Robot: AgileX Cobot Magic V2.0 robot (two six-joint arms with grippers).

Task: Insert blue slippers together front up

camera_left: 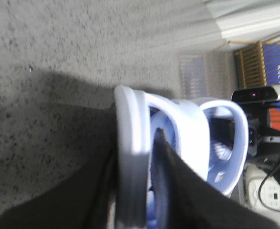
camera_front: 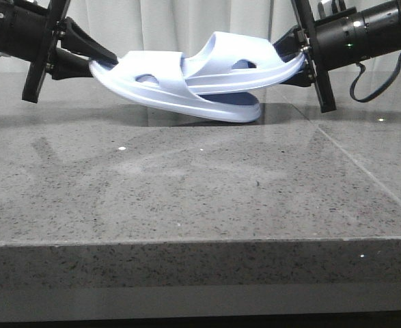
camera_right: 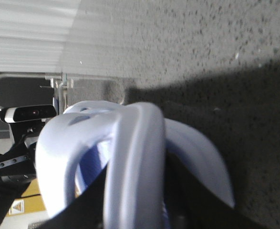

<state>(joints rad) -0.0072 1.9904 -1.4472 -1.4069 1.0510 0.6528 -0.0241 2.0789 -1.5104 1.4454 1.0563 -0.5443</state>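
Both blue slippers hang in the air over the table's far middle, pushed together heel first. The left slipper (camera_front: 152, 82) slants down to the right, its heel lowest. The right slipper (camera_front: 238, 58) lies above it, and its heel reaches into the left one's strap. My left gripper (camera_front: 94, 66) is shut on the left slipper's toe; its wrist view shows the sole edge (camera_left: 130, 152) pinched between the dark fingers (camera_left: 192, 195). At the other end my right gripper (camera_front: 297, 63) is shut on the right slipper's toe, the sole (camera_right: 140, 157) filling the gap in its wrist view.
The grey speckled stone table (camera_front: 186, 191) lies a short way below the slippers, its front edge close to the camera. A pale curtain (camera_front: 159, 24) hangs behind. Each arm's black body stretches in from its own side.
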